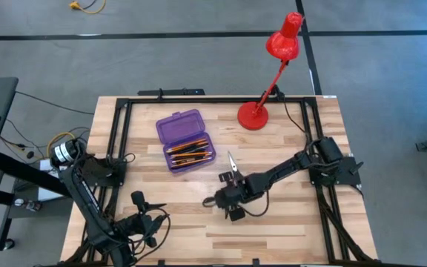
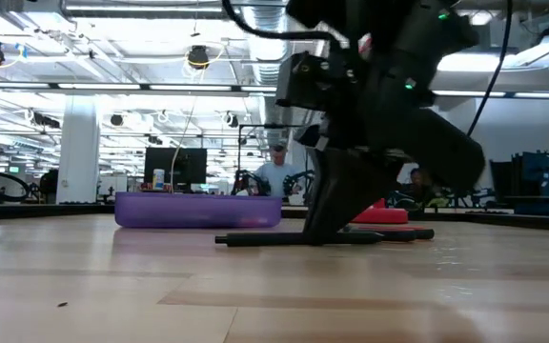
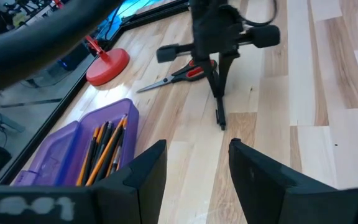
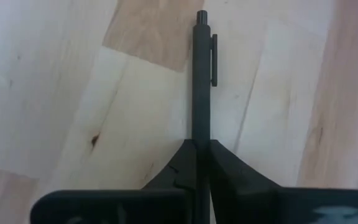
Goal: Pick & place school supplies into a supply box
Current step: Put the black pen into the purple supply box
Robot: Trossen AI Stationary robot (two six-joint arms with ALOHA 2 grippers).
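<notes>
right wrist view alone shows the right gripper (image 4: 202, 163) clamped on the black pen (image 4: 201, 81) (left gripper (image 3: 197, 171) gapes).

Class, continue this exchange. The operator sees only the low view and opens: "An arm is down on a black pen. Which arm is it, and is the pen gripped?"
Observer: It is the right tool, shut on the black pen, which lies on the table.
Operator: What is in the purple box?
Observer: The supply box lies open, with orange pencils inside.
Operator: Is anything else left out?
Observer: Red-handled scissors lie on the table, past the pen.
</notes>
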